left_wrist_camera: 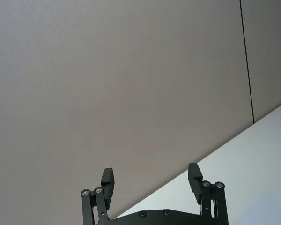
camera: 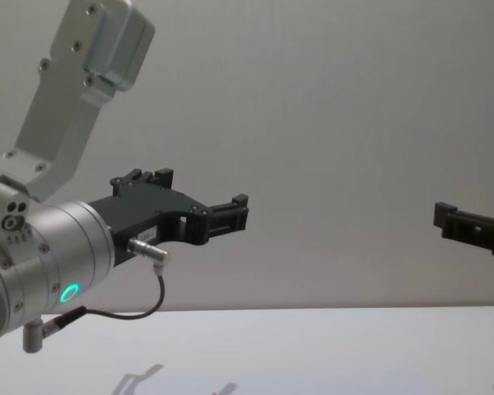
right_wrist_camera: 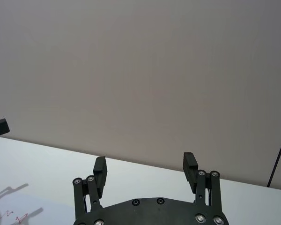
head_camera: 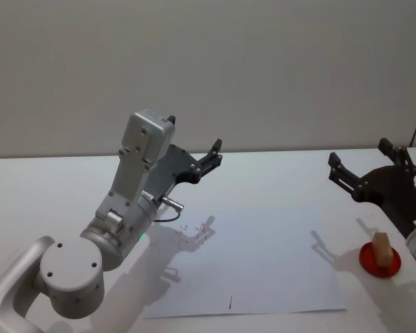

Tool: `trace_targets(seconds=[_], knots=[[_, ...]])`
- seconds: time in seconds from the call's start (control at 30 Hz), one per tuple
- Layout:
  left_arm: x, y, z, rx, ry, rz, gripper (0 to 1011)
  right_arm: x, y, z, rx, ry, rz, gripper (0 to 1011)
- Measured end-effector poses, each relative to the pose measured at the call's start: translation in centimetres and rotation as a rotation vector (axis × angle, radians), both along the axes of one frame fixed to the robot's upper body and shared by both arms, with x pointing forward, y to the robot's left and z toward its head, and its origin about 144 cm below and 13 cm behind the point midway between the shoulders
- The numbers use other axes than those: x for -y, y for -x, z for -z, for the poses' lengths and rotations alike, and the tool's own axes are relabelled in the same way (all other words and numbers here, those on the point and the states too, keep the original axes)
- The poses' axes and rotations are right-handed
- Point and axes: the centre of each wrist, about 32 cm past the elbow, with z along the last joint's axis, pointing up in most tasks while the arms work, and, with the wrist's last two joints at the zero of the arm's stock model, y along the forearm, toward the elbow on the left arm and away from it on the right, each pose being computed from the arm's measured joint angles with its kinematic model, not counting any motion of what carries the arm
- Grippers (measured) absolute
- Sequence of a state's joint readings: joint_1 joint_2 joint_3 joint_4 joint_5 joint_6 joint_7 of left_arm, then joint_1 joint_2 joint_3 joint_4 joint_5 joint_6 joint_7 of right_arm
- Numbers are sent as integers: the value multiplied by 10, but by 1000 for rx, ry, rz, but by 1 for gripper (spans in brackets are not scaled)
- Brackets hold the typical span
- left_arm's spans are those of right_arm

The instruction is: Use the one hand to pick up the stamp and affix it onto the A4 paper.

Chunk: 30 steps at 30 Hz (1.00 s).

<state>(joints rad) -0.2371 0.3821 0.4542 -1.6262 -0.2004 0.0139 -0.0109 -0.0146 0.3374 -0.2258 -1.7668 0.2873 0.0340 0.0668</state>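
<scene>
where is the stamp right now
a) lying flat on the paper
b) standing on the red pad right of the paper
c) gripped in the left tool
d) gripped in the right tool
b: the stamp stands upright on the red pad, just off the right edge of the A4 paper, and the right tool near it is open and empty.

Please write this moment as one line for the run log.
left hand: open, raised | right hand: open, raised, empty | stamp: upright on red pad, not gripped | A4 paper: flat on table
</scene>
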Motion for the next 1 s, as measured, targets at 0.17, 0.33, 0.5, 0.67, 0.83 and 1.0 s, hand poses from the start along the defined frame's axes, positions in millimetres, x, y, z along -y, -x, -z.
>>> trace_targets(seconds=[0.17,0.33,0.5,0.67,0.83,1.0], knots=[[0,0,0,0,0,0,1001,0,0,0,0,0,0,1001],[0,0,0,0,0,0,1001,0,0,0,0,0,0,1001],[0,0,0,0,0,0,1001,0,0,0,0,0,0,1001],[0,0,0,0,0,0,1001,0,0,0,0,0,0,1001],[0,0,0,0,0,0,1001,2,1,0,-2,1,1,1001],[0,0,0,0,0,0,1001,7,9,1,-9,1,15,1001]])
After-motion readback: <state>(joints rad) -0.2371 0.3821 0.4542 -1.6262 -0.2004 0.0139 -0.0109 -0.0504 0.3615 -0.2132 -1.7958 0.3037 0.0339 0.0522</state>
